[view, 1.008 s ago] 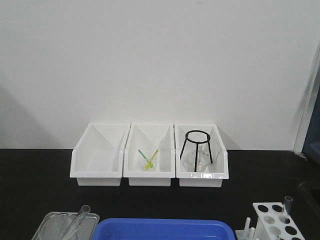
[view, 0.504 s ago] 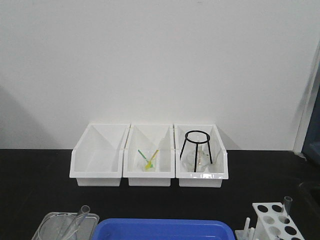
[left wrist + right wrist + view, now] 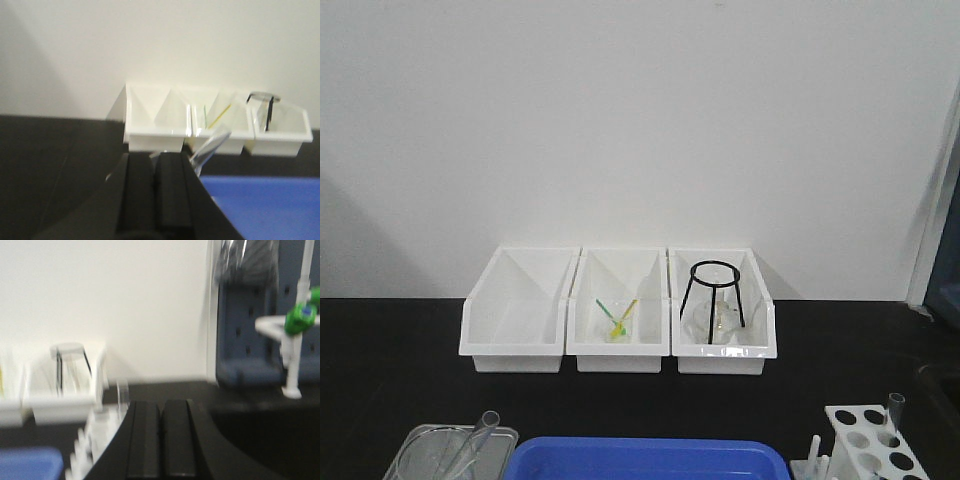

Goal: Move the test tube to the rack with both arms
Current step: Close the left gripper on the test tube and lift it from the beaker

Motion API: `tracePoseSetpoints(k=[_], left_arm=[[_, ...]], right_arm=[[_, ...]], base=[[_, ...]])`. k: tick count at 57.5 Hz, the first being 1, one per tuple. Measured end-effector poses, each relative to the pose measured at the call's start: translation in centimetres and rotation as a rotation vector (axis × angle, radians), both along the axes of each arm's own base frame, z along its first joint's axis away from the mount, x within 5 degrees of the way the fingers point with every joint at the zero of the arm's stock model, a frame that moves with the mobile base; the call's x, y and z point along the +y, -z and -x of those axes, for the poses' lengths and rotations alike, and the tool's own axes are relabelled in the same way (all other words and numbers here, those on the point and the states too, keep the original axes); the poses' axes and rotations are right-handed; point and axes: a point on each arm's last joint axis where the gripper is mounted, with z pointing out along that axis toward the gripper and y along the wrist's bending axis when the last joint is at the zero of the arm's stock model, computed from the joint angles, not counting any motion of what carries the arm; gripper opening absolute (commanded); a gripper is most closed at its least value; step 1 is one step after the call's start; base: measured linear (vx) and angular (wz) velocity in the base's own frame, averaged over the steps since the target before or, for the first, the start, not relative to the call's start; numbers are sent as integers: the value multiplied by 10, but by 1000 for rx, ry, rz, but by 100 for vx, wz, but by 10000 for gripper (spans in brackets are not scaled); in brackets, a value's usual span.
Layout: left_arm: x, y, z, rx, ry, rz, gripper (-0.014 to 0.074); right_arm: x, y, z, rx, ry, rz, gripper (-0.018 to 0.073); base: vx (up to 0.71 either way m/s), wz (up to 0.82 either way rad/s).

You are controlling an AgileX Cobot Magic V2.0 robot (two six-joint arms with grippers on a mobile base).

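Done so far: by your views, none of this transfer. The tube (image 3: 480, 436) sits in the beaker (image 3: 415, 447), and neither gripper has it.
Tube place: front left corner of the desk (image 3: 620, 400), left of the blue tray (image 3: 650, 460).
Rack place: the rack (image 3: 865, 440) is at the front right corner, well apart from the tube, with the tray between them.
Rack load: one racked tube (image 3: 895, 406) already stands upright in a hole on the far right, and the dark holes in front of it look free.
Tube axis: tilted, not upright. The open rim points up and toward the back right, and the lower end is down in the beaker toward the front left.
Left gripper (image 3: 154, 162): pads pressed together with nothing between them. In your left wrist view the tube slants up just to the right of them, outside the pads.
Right gripper (image 3: 161, 407): pads closed flat together and empty. The view is blurred, with the rack low on its left.
Arms: neither shows in your front view.
Left to do, as I judge it: grasp the tube, pass it across, stand it upright and seat it in a free hole.
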Motion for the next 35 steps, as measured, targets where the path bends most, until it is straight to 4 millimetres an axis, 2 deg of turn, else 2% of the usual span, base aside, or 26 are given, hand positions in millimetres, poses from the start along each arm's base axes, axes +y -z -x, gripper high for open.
tracePoseSetpoints(k=[5,11,12,13,16,20,25,30,35], left_arm=[[1,-32,7,-125,5,31,-7],[1,-80,16,-239,1,21,-7],[1,-90,17,-254,0,17,-7],[1,-97,16,-262,-2,11,-7],[1,-123,13,-283,-6,-4,-7],[-1,-146,-4,-258,-9,-23,-7],[-3,-164,-31,-215,-10,-40,-7],[-7,-169,-65,-137,-8,-56,-7],[-10,-163,-95,-45,-5,-67,-4]], right_arm=[[0,-21,4,-89,-5,-39,-8],[1,-76,15,-244,-5,-16,-8],[1,-80,14,-252,-2,-6,-8],[1,-97,16,-293,-2,-2,-8],[1,-119,12,-323,6,28,-8],[-1,-148,2,-344,12,43,-8],[-4,-166,-22,-305,14,41,-8],[-7,-166,-55,-200,14,32,-6],[-10,-160,-76,-123,14,23,-2]], base=[[0,0],[0,0],[0,0],[0,0],[0,0],[0,0],[0,0],[0,0],[0,0]])
